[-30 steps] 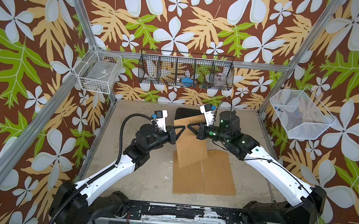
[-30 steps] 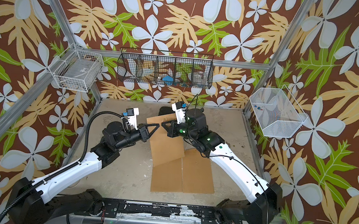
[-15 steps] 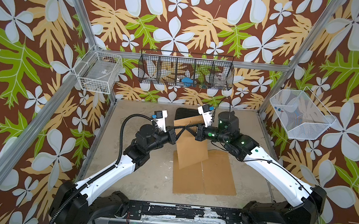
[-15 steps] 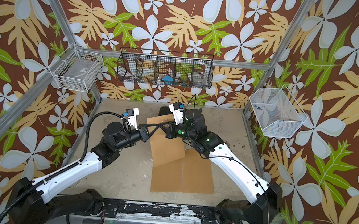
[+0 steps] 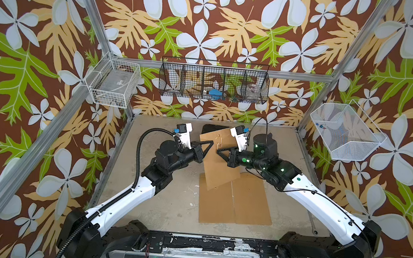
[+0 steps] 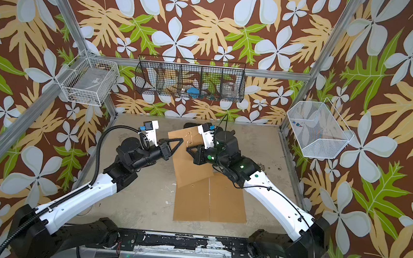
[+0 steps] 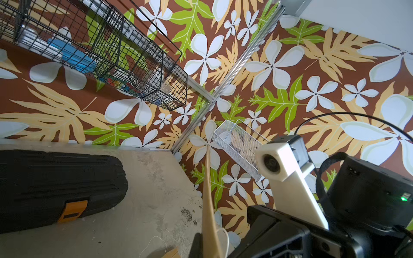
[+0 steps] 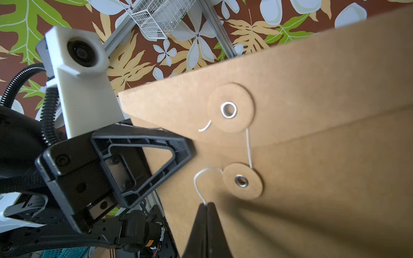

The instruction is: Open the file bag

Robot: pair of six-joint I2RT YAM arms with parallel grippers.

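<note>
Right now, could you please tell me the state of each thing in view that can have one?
file bag: held up, tilted.
flap: down, closed.
string: partly looped round the lower disc, end pinched.
left end effector: shut on the file bag's edge.
right end effector: shut on the string.
tool case: closed.
other bags: lying flat.

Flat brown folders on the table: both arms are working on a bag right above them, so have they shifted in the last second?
No. The flat brown folders lie as before, their near edge parallel to the black front rail and just as far from it.
</note>
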